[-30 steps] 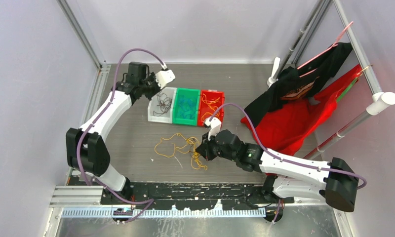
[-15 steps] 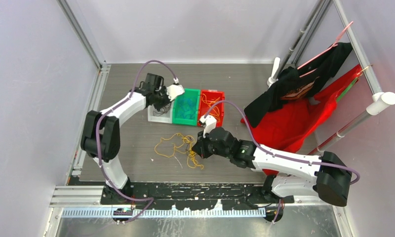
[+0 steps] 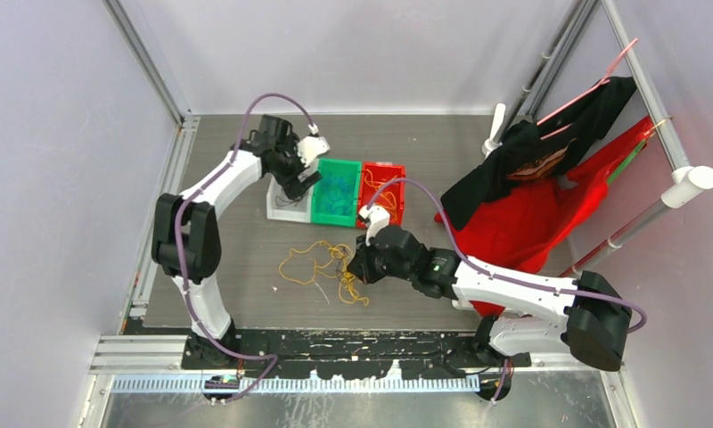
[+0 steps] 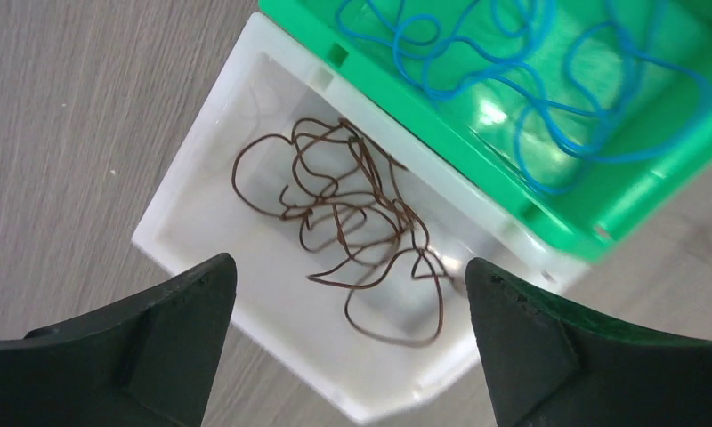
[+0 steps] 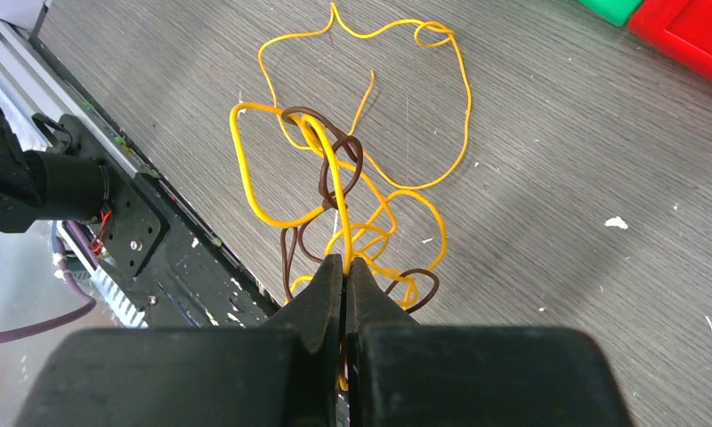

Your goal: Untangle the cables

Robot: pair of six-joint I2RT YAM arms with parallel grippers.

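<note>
Cables lie in four places, you see. Your left pincer (image 4: 348,271) hangs with its fingers wide apart. Right under it, brown cables (image 4: 352,222) curl inside a white box (image 4: 188,222). Just past that box, blue cables (image 4: 548,98) sit in a green box (image 4: 477,147). Your right pincer (image 5: 344,267) is squeezed tight on a yellow cable (image 5: 335,205). A yellow and brown tangle (image 5: 370,231) lies just in front of it on the worktop (image 5: 557,133).
</note>
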